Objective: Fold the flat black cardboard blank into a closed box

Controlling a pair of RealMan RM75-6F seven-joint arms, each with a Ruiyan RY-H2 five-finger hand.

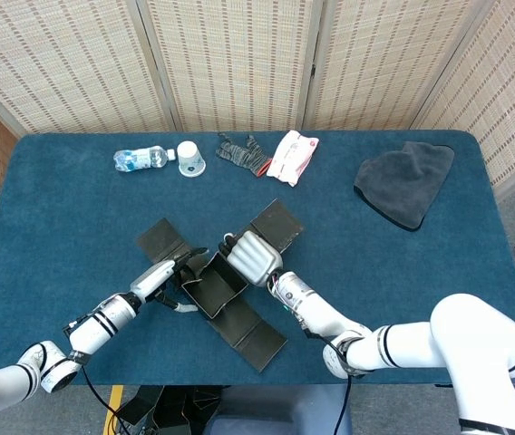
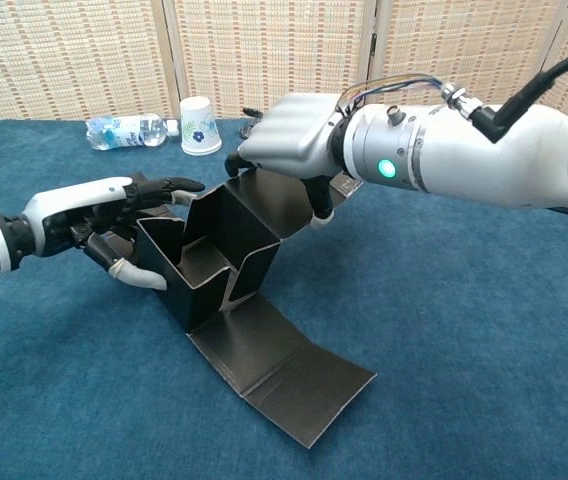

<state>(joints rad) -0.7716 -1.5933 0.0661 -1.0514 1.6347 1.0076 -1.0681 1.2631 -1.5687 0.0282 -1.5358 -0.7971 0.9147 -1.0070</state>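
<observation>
Black cardboard blank, half raised into an open tray with its walls standing and a long flap lying flat toward us, sits between our two hands near the front of the blue-covered table. Our left hand is at the tray's left wall with its fingers curled against that wall from outside, and we judge it to be bracing or lightly gripping the wall, though neither view shows a firm pinch. Our right hand lies over the far right corner, fingers bent down onto the raised wall and the rear flap, pressing on it; whether a thumb closes underneath we cannot tell. From both hands the tray's cavity lies inward, and the blank's long axis runs diagonally, from the flap beyond our left hand to the flat flap nearest us. That near flap is well apart from both hands, roughly as far from one as from the other, and closing the box will likely call for one hand to let go and come forward. The chest view shows the wall heights and the inner fold; the head view shows another flap beyond our left hand, plus a clear plastic bottle, a white paper cup and a dark grey cloth far behind.
</observation>
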